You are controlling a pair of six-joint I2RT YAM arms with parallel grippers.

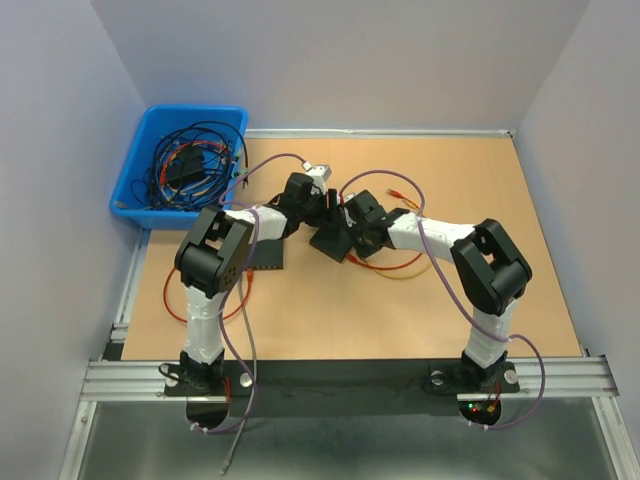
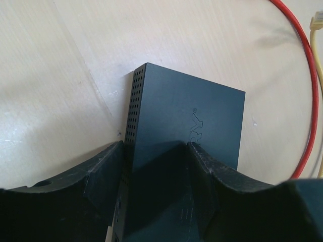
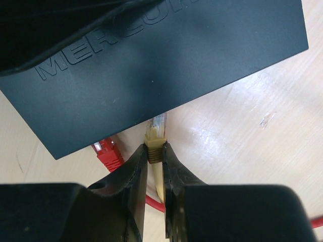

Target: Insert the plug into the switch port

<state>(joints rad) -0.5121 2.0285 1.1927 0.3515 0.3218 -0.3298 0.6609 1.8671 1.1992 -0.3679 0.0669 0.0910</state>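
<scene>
Approx halfway: the right pincer (image 3: 155,151) is clamped tight on the yellow clear-tipped cable plug (image 3: 155,128). Its tip sits at the edge of the flat black plastic switch box (image 2: 186,121), which the left pincer (image 2: 156,151) has yet to grip. No port visible, so insertion looks not yet done. The tan wooden surface (image 1: 400,310) also carries a red-plugged cable (image 3: 107,154), w/ a blue plastic bin (image 1: 135,170) of wires far left. Pale lilac walls.

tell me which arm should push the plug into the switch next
Right. The right fingers pinch the yellow plug, its tip close to the switch edge. The left fingers are still part open at the switch body, so that arm has yet to brace it.
</scene>
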